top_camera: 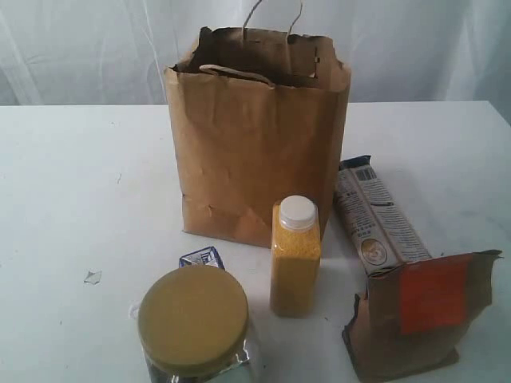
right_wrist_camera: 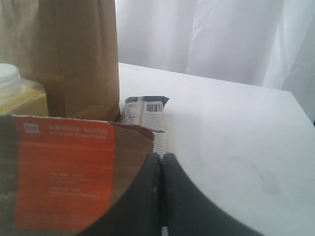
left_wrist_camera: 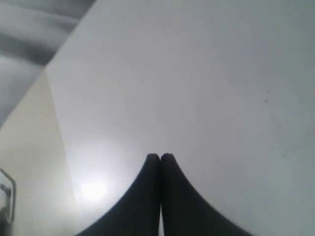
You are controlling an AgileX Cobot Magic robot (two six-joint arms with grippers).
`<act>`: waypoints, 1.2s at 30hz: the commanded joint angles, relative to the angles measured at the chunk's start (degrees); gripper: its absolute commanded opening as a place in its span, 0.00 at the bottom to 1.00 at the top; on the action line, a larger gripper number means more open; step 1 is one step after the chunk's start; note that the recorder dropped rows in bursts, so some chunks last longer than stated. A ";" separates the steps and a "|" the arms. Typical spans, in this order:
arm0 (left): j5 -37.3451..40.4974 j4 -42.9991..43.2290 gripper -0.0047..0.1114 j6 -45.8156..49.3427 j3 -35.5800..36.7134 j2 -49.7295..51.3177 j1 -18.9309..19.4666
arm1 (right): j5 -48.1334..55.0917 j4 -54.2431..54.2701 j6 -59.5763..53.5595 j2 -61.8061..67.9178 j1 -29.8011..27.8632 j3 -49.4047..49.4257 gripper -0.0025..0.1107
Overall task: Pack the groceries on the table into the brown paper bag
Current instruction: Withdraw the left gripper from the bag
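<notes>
One creased kraft bag [top_camera: 255, 152], five groceries, smooth white table [top_camera: 72, 183].
We count one each: glass jar [top_camera: 193, 319], grain bottle [top_camera: 295, 255], carton [top_camera: 201, 258], flat packet [top_camera: 379, 227], crumpled pouch [top_camera: 423, 319]; left gripper [left_wrist_camera: 160, 158], right gripper [right_wrist_camera: 161, 157] both pinched shut.

Left gripper [left_wrist_camera: 160, 156] in close: two dark fingers [left_wrist_camera: 145, 182] pressed together tip to tip, hanging over the plain white counter [left_wrist_camera: 197, 73]. A bright glare patch [left_wrist_camera: 93, 189] sits just beside them, with faint specks [left_wrist_camera: 268, 92] farther off. The counter's edge shows, a cream surface [left_wrist_camera: 29, 147] beyond it.
</notes>
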 commanded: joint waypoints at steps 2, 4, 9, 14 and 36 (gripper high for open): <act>-10.38 -0.54 0.04 -16.15 13.72 -0.43 7.89 | -0.85 -0.29 0.29 -0.38 0.21 0.29 0.02; -14.09 -0.54 0.04 -21.27 18.58 -0.66 9.78 | -3.81 0.27 1.40 -0.38 0.21 0.29 0.02; -25.41 -0.66 0.04 -30.93 29.23 -5.12 12.51 | -18.54 3.74 16.40 -0.38 0.21 0.29 0.02; -35.90 -0.95 0.04 -39.11 31.35 -22.50 12.51 | -34.67 5.02 26.86 -0.38 0.21 0.29 0.02; -31.36 1.54 0.04 -38.55 30.52 -34.94 12.51 | -23.31 8.17 -33.83 52.65 0.11 -36.92 0.02</act>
